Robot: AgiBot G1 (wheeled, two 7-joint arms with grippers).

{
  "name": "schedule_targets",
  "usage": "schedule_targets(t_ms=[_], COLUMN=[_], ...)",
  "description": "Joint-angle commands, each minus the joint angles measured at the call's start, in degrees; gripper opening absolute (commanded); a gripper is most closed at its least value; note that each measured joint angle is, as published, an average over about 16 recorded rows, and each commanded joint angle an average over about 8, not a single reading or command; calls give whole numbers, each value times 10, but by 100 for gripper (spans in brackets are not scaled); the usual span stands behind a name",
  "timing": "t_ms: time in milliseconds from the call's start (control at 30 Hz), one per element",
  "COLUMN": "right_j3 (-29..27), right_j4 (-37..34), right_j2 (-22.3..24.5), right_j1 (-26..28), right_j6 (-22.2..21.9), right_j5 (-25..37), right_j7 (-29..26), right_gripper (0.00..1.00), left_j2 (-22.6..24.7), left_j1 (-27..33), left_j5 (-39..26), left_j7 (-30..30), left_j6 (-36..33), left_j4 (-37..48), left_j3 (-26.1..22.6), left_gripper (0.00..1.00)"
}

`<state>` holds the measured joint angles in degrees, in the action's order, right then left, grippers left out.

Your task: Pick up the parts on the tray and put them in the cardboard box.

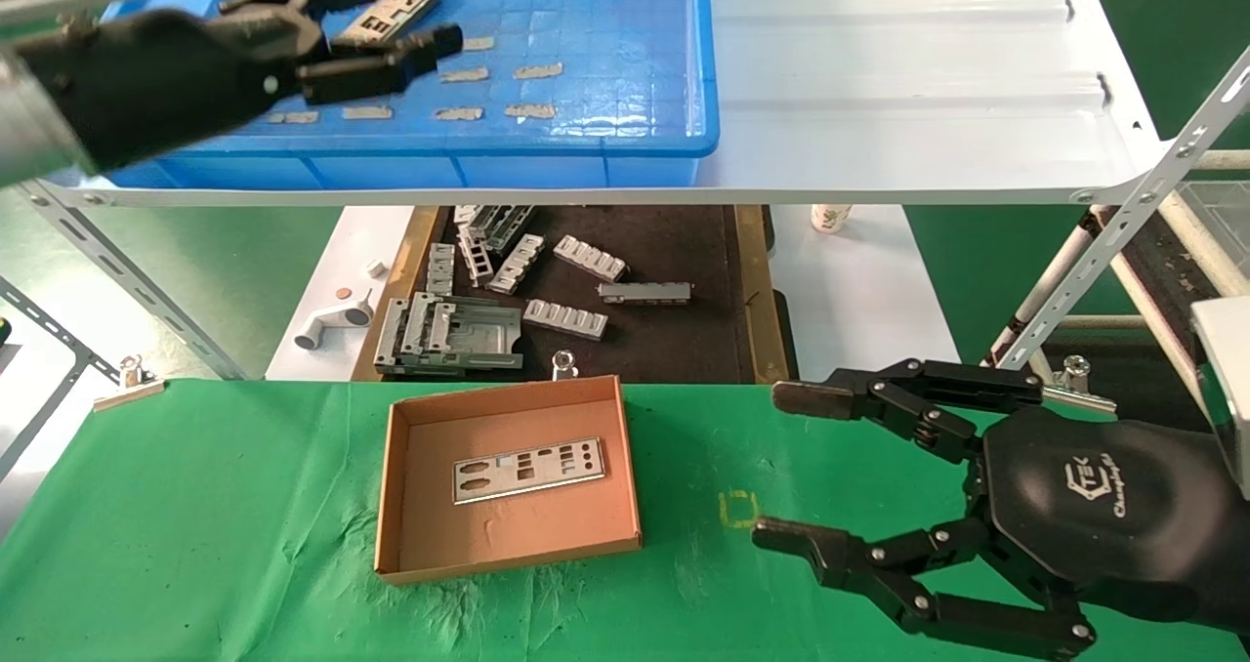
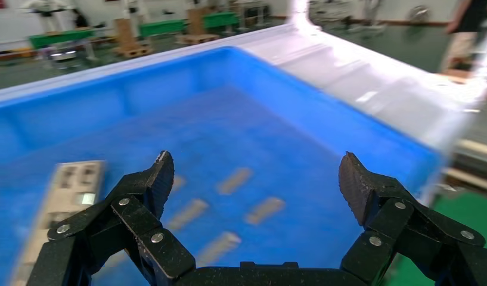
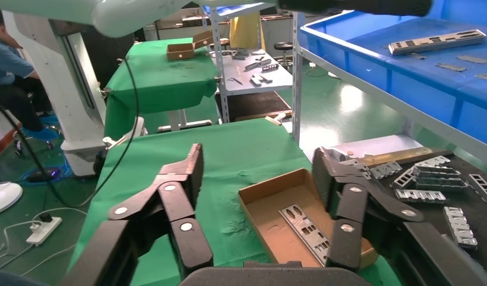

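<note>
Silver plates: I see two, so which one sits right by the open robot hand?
The plate lying in the blue tray, beside the left hand; the other plate rests inside the cardboard box.

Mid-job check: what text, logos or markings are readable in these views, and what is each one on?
"TEK", beside a hexagon logo: on the black housing of the right tool, which hovers open over the green cloth.
A cursive word under it, roughly "Changingtek": too small to read with certainty.
Yellow square outline on the green cloth: a mark, no letters.
Left tool, tray, cardboard box, plates: no text.
</note>
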<state>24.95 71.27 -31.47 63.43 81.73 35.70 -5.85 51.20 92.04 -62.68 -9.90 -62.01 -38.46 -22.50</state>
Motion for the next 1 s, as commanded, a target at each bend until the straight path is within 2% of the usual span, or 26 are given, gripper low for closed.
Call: schedule_targets(t_ms=[33, 233, 467, 700, 933, 1000], right_j3=[0, 0, 0, 0, 0, 0], right_j4=[0, 0, 0, 0, 0, 0], right_j2=[0, 0, 0, 0, 0, 0], right_j1=[0, 0, 0, 0, 0, 0], right_j6=[0, 0, 0, 0, 0, 0], right_j5=[0, 0, 0, 0, 0, 0], right_j7=[0, 0, 0, 0, 0, 0], right_gripper=[0, 0, 0, 0, 0, 0], left_j2=[19, 58, 91, 119, 136, 139], left_j1=[32, 106, 156, 177, 181, 181], left_j5=[-20, -64, -94, -108, -108, -107], left_j7=[14, 47, 84, 107, 117, 118], left_j6=[12, 38, 88, 152, 181, 187], left_j4=[47, 171, 275, 329, 357, 363], left_j3=[-8, -31, -45, -51, -50, -49], left_gripper=[100, 100, 100, 100, 100, 96])
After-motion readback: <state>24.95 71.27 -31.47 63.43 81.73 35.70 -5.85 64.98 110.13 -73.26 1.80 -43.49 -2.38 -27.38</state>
